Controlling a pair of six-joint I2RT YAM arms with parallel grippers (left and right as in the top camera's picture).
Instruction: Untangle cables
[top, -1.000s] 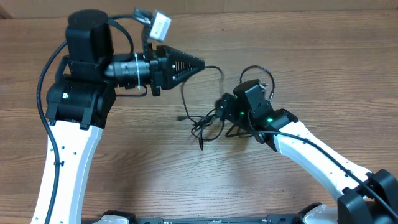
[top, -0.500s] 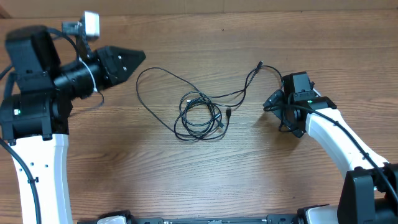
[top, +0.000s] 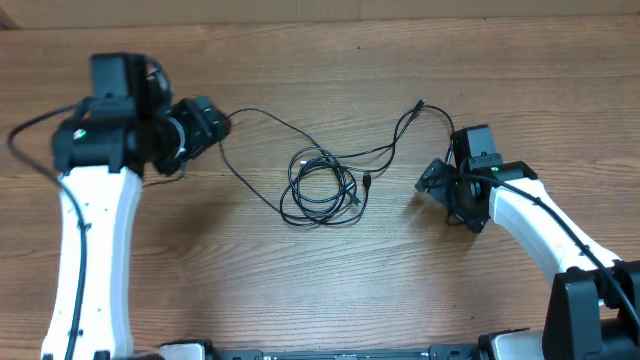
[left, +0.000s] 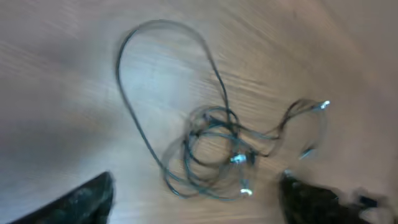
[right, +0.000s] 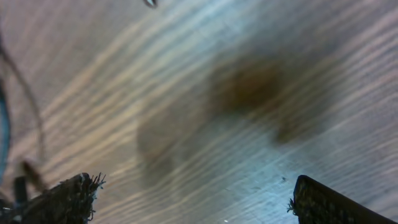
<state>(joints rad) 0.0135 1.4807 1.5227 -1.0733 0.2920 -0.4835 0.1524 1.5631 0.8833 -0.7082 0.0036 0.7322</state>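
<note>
Cables on the counter: tangled coil at centre, one big loop out to 10 o'clock, one strand to 2 o'clock ending in a plug. Left fingers spread wide, empty, at 9 o'clock of the coil, near the loop's far end. Right fingers also wide apart, empty, at 3 o'clock, over the cord's right end. Risks: pinching several coil strands at once and pulling would likely cinch the tangle. Thin cord could slip out. Plug may snag in a loop.
</note>
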